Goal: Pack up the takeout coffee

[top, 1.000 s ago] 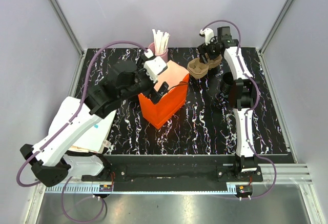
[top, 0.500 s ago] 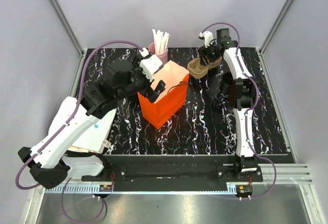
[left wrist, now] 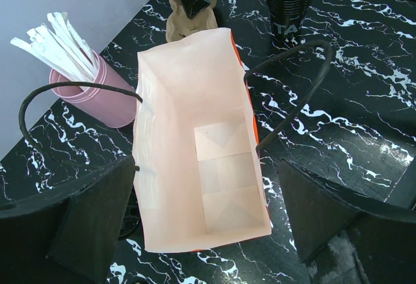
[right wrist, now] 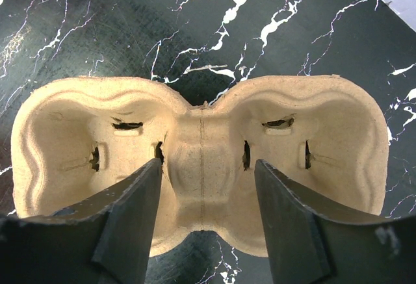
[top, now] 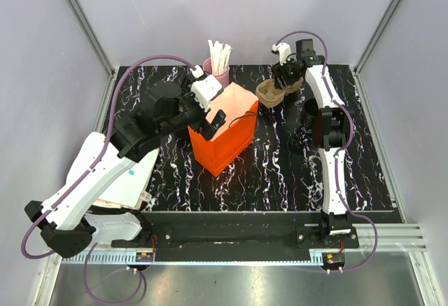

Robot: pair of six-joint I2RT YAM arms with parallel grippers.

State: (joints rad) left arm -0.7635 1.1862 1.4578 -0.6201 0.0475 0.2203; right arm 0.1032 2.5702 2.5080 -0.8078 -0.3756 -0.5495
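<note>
Gaping above the orange bag (left wrist: 166, 102), left claw (left wrist: 205, 212); right claw (right wrist: 207, 219) straddles the carrier (right wrist: 201, 141) at its ridge, grip unclear

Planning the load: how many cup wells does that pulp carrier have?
2 in the carrier: one well left of its centre ridge, one right; both empty, none hidden.

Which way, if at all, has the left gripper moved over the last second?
Yes. In the top view the left gripper has shifted slightly left against the orange bag, which has stayed put. Its fingers are open over the bag's left edge.
</note>
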